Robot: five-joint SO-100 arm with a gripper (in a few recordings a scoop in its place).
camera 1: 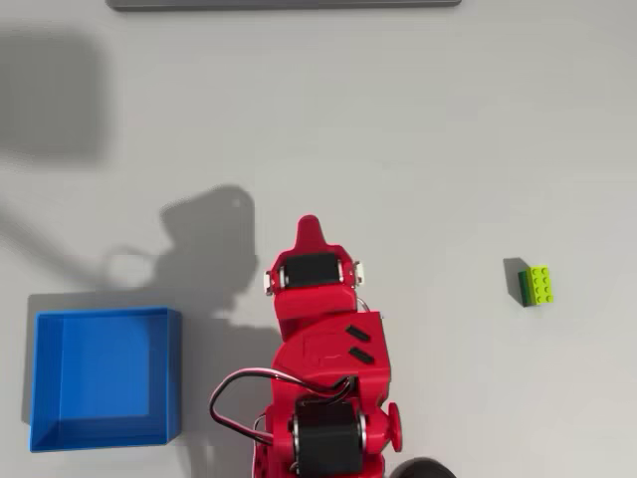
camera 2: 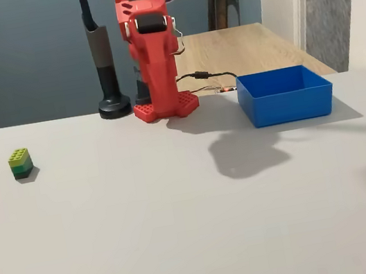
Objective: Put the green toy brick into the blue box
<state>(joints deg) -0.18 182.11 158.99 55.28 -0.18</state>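
The green toy brick [camera 1: 537, 285] lies alone on the grey table, far right in the overhead view and far left in the fixed view [camera 2: 20, 163]. Its lime studs face up. The blue box [camera 1: 100, 373] stands empty at the lower left of the overhead view, and to the right of the arm's base in the fixed view [camera 2: 287, 105]. My red arm [camera 2: 153, 57] is folded upright over its base between the two. The gripper [camera 1: 309, 229] points away from the base, its fingers together in one tip, holding nothing, well apart from brick and box.
A black pole on a round foot [camera 2: 110, 86] stands just left of the arm's base. A dark cable [camera 2: 208, 74] runs behind the box. A grey strip [camera 1: 284, 4] lies along the table's far edge. A wooden table [camera 2: 244, 42] stands beyond.
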